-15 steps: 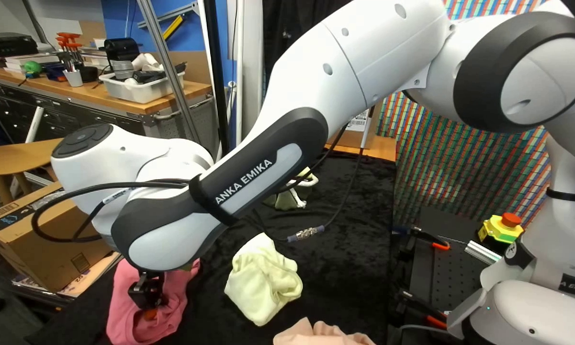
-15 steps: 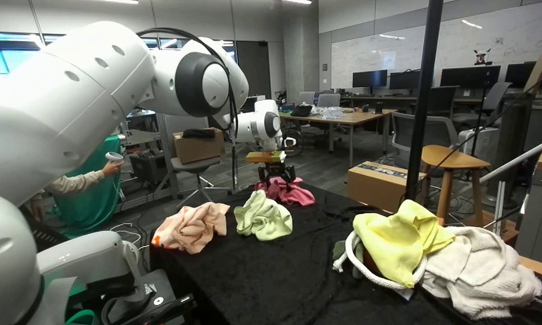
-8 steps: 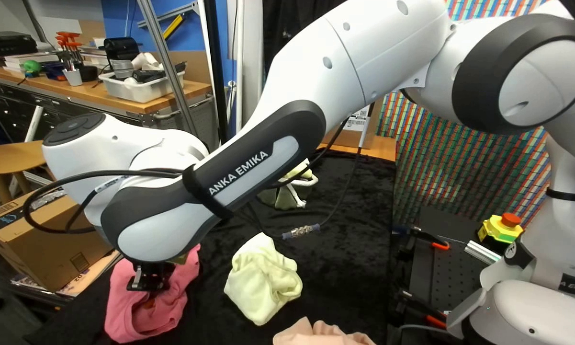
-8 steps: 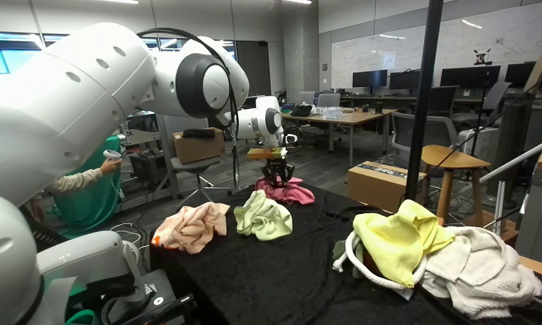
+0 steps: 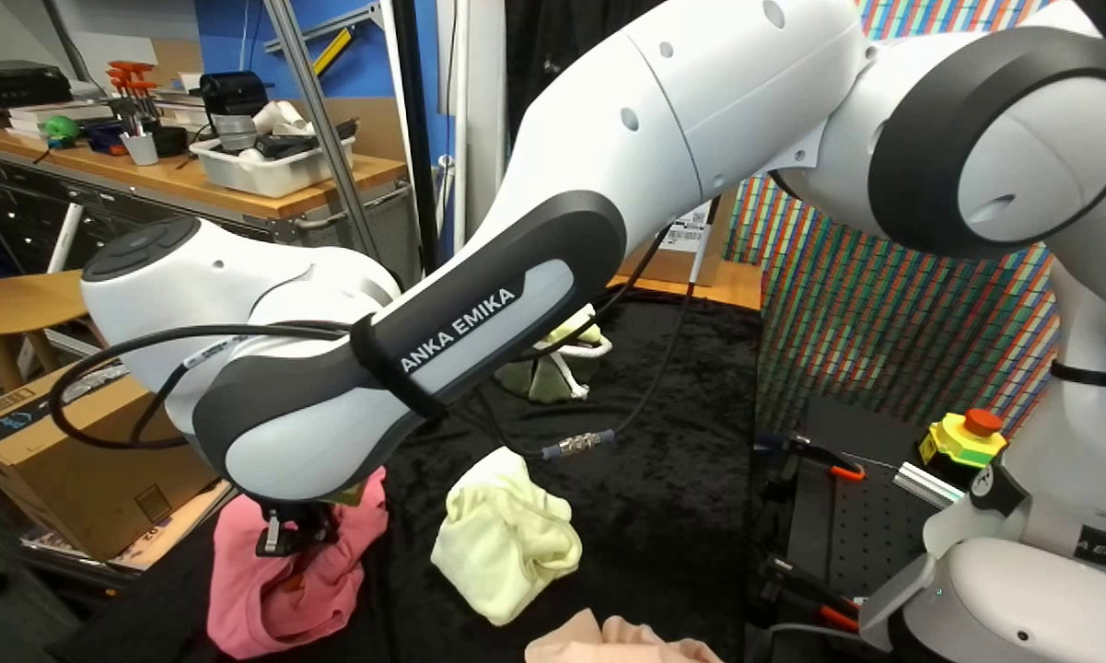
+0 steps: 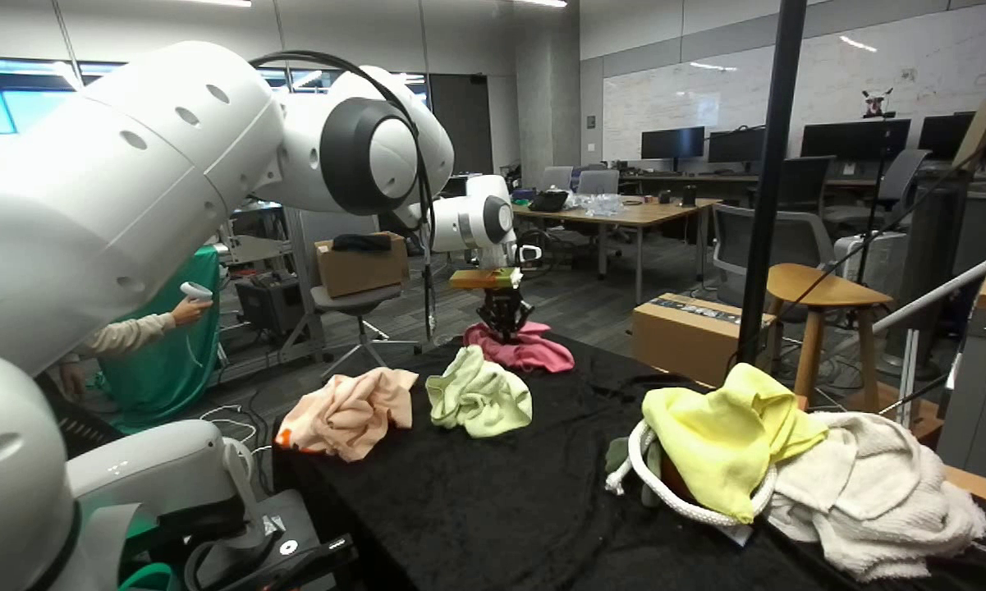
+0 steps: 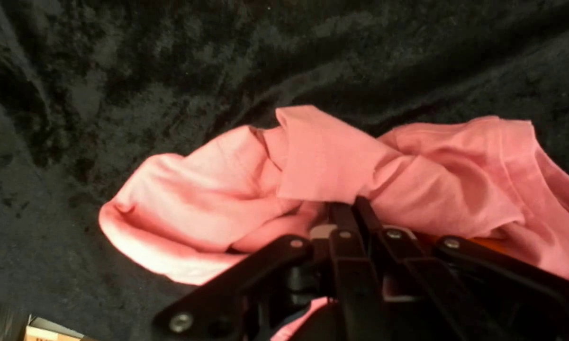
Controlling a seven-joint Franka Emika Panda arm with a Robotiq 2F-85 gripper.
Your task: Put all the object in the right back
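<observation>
Pink cloth [image 7: 329, 166] under gripper [image 7: 353, 202]; jaws nearly together, fold seemingly pinched. Best lift slowly, straight up, watching for slip before travel.

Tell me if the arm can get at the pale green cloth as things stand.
Probably, though not at once: nothing lies on the pale green cloth, but the gripper looks closed on the pink cloth and would likely have to let go first.

Outstretched arm [image 5: 599, 166], jaws (downward) together
</observation>
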